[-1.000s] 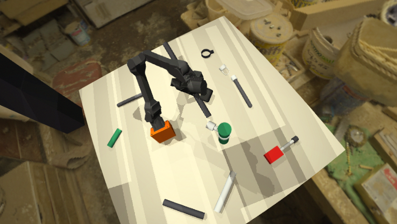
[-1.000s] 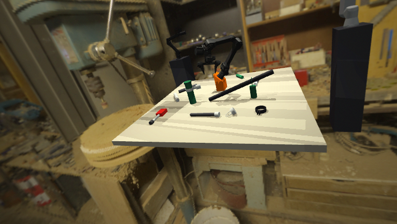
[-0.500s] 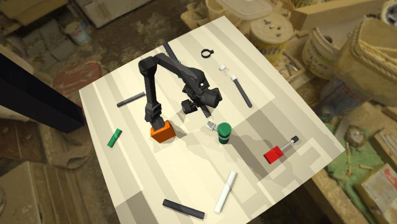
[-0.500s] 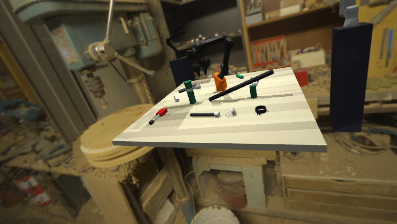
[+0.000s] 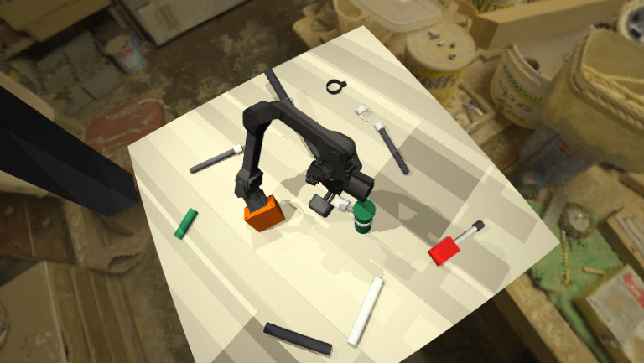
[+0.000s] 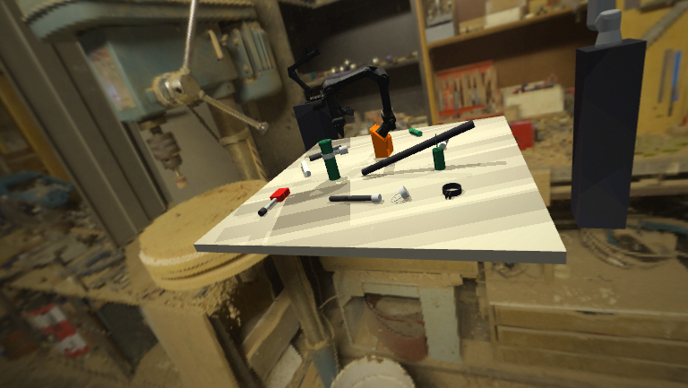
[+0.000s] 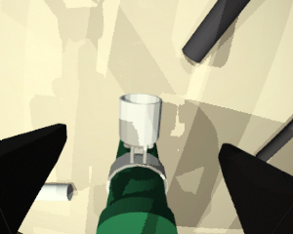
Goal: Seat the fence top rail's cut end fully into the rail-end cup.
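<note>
The big green post (image 5: 364, 210) (image 6: 331, 167) (image 7: 137, 224) stands upright. Its grey brace band (image 6: 329, 156) (image 7: 118, 165) sits near the cap, and the white rail-end cup (image 5: 340, 204) (image 6: 343, 150) (image 7: 141, 122) hangs from it, its mouth empty. The long dark rail (image 5: 275, 83) (image 6: 418, 148) (image 7: 216, 31) slopes down from the loop cap on the small green post (image 6: 438, 159); its cut end is low, apart from the cup. The arm hides much of it in the top view. My gripper (image 7: 146, 140) is open and empty above the cup, its fingers either side, clear of the rail.
An orange block (image 5: 265, 214) (image 6: 381, 142) holds the arm's base. A red-headed tool (image 5: 444, 251) (image 6: 279, 194) lies beyond the post. A capped dark rod (image 5: 392, 150) (image 6: 352, 198), a black ring (image 5: 327, 85), a white tube (image 5: 366, 310) and a dark tube (image 5: 298, 339) lie around.
</note>
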`<state>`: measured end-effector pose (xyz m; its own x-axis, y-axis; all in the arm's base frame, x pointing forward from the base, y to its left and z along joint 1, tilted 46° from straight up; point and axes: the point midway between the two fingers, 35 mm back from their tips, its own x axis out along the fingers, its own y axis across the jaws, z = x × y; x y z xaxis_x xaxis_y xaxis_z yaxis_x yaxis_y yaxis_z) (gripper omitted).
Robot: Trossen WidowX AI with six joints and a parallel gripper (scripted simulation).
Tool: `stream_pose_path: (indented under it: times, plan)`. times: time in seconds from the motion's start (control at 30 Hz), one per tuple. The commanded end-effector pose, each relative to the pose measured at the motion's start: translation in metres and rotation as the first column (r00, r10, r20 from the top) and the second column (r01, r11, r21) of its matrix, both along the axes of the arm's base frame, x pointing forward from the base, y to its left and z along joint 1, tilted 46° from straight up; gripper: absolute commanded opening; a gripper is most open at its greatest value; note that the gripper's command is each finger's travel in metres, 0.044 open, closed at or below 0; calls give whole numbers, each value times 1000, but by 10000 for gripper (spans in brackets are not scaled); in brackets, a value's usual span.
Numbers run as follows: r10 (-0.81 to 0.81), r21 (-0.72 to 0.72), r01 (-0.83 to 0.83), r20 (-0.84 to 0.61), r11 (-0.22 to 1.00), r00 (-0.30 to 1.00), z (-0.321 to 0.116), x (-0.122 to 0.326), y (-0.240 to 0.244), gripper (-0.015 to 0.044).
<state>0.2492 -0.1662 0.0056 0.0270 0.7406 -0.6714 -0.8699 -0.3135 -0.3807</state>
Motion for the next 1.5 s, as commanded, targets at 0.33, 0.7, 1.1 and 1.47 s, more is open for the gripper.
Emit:
stream_pose_path:
  times: [0.33, 0.7, 1.1, 1.47]
  plan:
    - [54, -44, -52, 39, 998, 998, -29, 2, 27, 440]
    - [53, -45, -52, 40, 998, 998, -39, 3, 37, 440]
    - [53, -44, -51, 40, 998, 998, -53, 5, 51, 440]
    - [53, -43, -52, 41, 998, 998, -66, 5, 64, 440]
